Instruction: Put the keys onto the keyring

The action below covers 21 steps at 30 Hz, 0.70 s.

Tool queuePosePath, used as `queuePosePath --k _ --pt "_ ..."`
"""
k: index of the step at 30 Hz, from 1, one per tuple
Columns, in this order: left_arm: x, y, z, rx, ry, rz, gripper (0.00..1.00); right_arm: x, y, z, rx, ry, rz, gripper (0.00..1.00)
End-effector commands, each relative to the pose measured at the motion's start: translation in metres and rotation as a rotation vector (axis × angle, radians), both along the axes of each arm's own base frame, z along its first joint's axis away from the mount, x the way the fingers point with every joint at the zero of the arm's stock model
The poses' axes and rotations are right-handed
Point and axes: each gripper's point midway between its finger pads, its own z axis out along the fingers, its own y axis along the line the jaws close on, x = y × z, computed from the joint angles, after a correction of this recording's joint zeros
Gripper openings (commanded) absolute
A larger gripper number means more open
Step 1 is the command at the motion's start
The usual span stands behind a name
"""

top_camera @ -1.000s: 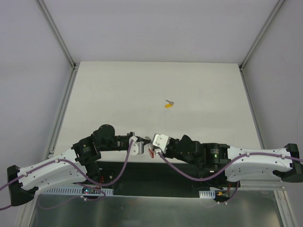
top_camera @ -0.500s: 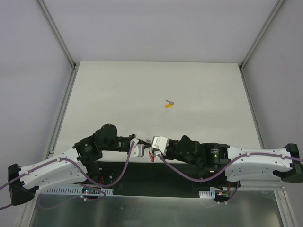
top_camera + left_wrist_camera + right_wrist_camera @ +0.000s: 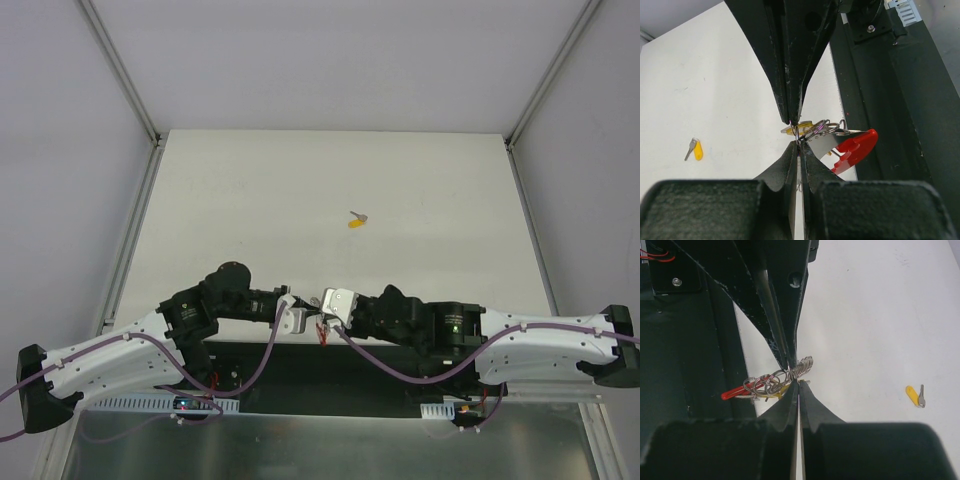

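Observation:
The keyring hangs between my two grippers at the table's near edge. Its red loop point(image 3: 855, 148) and metal rings point(image 3: 822, 129) show in the left wrist view, with a yellow key head point(image 3: 802, 126) among them. My left gripper point(image 3: 799, 145) is shut on a thin ring of the keyring. My right gripper point(image 3: 798, 382) meets it tip to tip, shut on the same ring bunch point(image 3: 765, 382). From above, the left gripper point(image 3: 300, 312) and right gripper point(image 3: 322, 305) touch, with the red loop point(image 3: 321, 332) below them. One loose yellow-headed key point(image 3: 356, 220) lies mid-table.
The black base strip point(image 3: 300, 360) runs just in front of the table's near edge under both grippers. The loose key also shows in the left wrist view point(image 3: 695, 149) and in the right wrist view point(image 3: 916, 395). Metal frame rails point(image 3: 130, 250) border the white table.
Both grippers, still joined at the keyring, have shifted slightly toward the table's near edge. The left arm's elbow has moved a little right. The loose key has not moved.

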Motion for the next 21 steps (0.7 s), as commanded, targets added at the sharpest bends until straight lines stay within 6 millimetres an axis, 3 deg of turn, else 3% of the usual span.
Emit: queuePosePath --k 1,21 --pt "-0.012 -0.004 0.026 -0.076 -0.054 -0.088 0.0 0.008 0.001 0.027 0.125 0.016 -0.039 0.01" --pt "-0.012 0.002 0.036 -0.126 -0.121 -0.081 0.0 0.019 0.003 0.005 0.089 0.148 -0.05 0.01"
